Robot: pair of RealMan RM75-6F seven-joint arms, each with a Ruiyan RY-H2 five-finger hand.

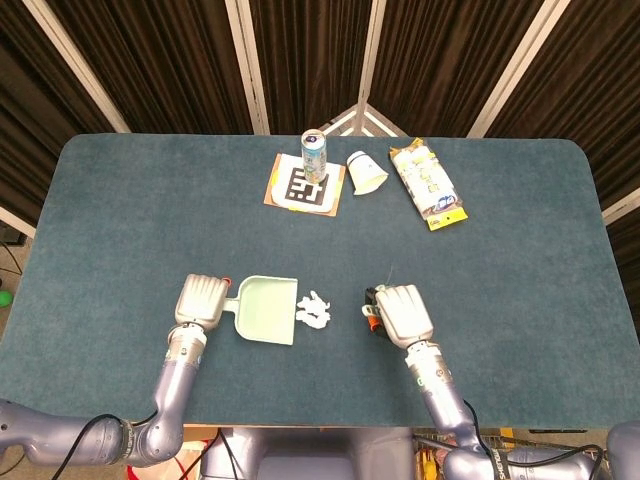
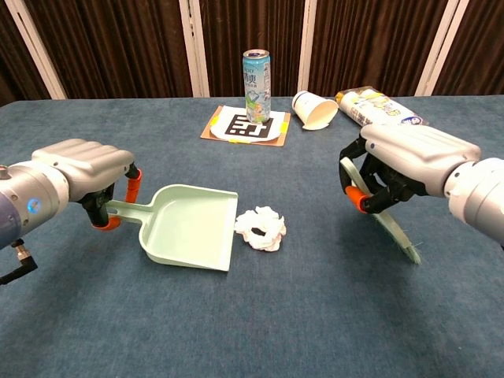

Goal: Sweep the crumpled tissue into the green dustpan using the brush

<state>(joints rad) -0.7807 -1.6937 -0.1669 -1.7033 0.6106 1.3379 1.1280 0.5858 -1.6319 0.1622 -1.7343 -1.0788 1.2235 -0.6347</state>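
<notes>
L hand (image 2: 83, 169) clamped on dustpan (image 2: 191, 227) handle, lip just beside tissue (image 2: 261, 227) — R hand (image 2: 403, 161) fingers wrapped round brush (image 2: 379, 213).

Bright, even light is falling from overhead, leaving only soft, faint shadows under the hands and the dustpan (image 2: 189, 227). Both views are staying sharp, with no glare. The table (image 1: 120, 230) edges are bowing slightly in the head view.

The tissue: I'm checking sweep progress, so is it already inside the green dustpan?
No, the crumpled tissue lies on the table just outside the green dustpan, by its open edge.
</notes>
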